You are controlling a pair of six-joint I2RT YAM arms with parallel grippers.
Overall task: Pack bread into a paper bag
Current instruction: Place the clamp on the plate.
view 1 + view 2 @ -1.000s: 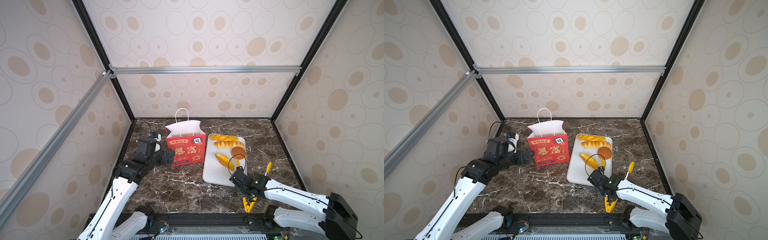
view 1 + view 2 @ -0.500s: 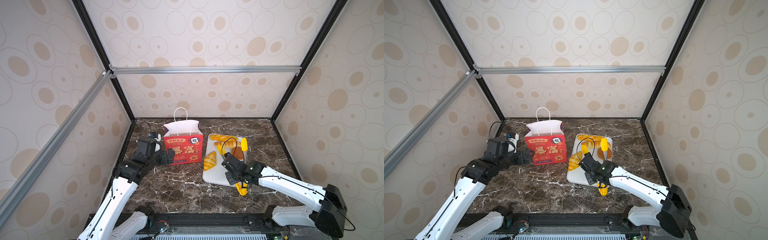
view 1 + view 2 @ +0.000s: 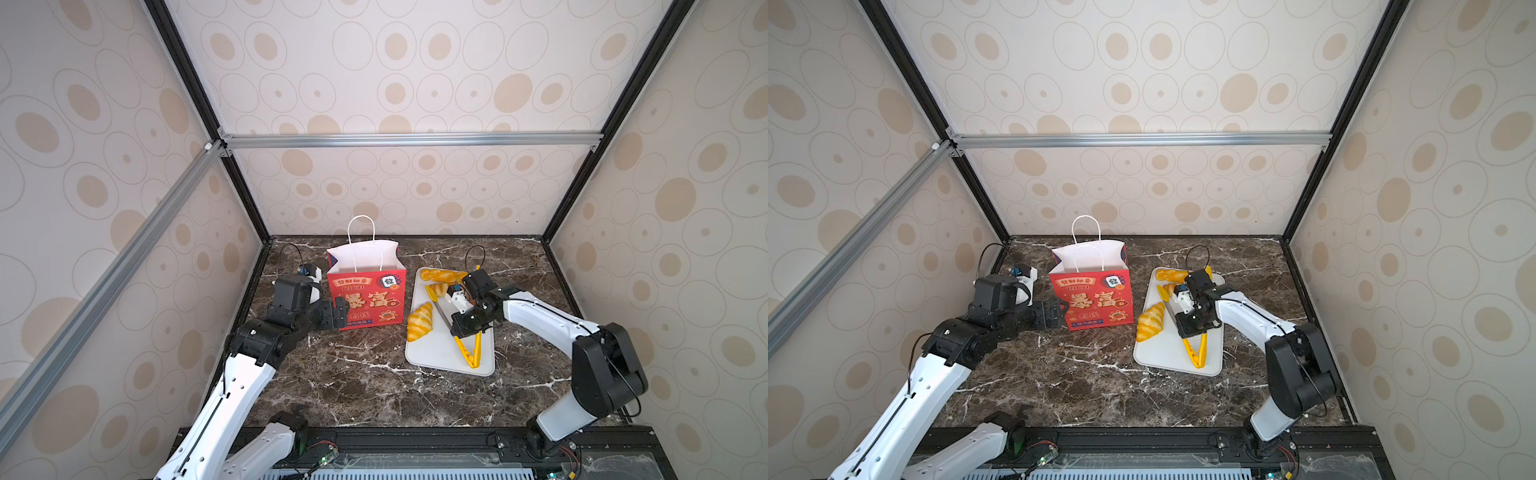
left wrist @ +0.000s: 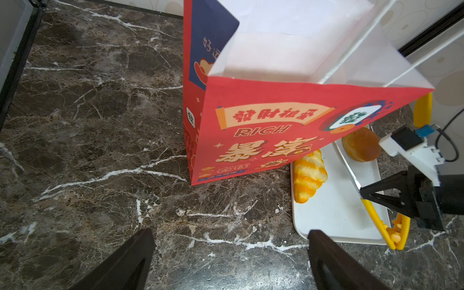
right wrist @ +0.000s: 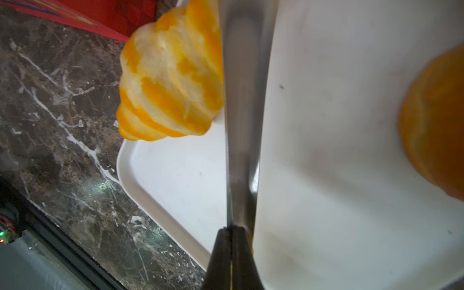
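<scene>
Red paper bag point(image 3: 365, 299), white cord handles, stands upright; my left gripper point(image 3: 337, 313) gapes beside it. My right gripper point(image 3: 459, 328) clamps yellow-tipped metal tongs point(image 3: 468, 353) beside the golden croissant point(image 3: 419, 322) on the white tray point(image 3: 436, 359).

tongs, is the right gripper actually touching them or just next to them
Touching. The right wrist view shows the right gripper shut on the tongs, its dark jaws clamped around the metal arm with no gap.

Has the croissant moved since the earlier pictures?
Yes. The croissant went from the middle of the tray to its edge nearest the red bag.
</scene>
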